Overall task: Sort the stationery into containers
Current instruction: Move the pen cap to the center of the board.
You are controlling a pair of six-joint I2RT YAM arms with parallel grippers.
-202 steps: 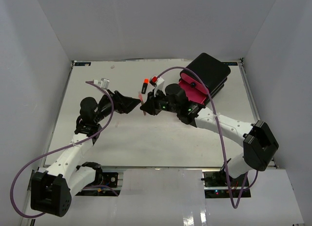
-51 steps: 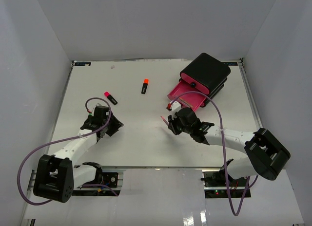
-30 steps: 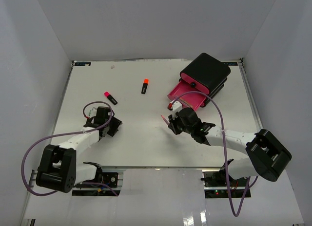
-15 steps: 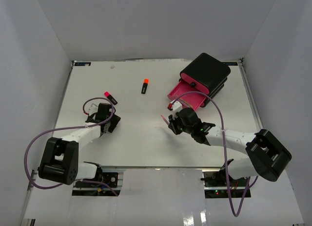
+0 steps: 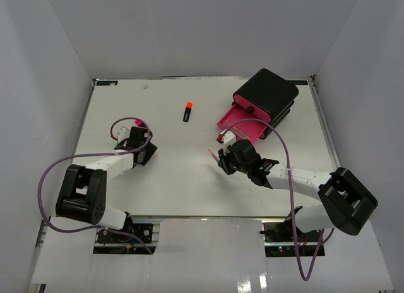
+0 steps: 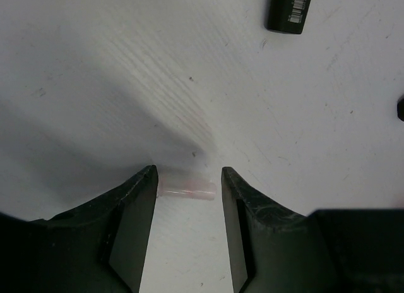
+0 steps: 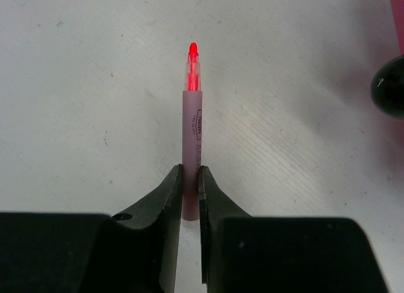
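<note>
One black three-drawer box [image 5: 265,98] stands open; two black highlighters [image 5: 187,112] show; right gripper [image 7: 190,198] clamps one thin pink pen [image 7: 191,125]; left gripper [image 6: 187,208] straddles one pale pink cap [image 6: 187,187], part-open.

left arm links: white moulded shells with black cylindrical joint housings, a large black block at the shoulder of the left arm [image 5: 79,195]
right arm links: same white shells and black joints on the right arm [image 5: 303,179], small green lights near its wrist
cables: one purple cable looping along each arm
left gripper [image 6: 188,198]: matte black, wedge-shaped fingers, scuffed inner faces
right gripper [image 7: 189,198]: matte black, curved fingers, one small screw hole on the left finger
bases: black mounts at the white table's [image 5: 189,179] near edge
</note>
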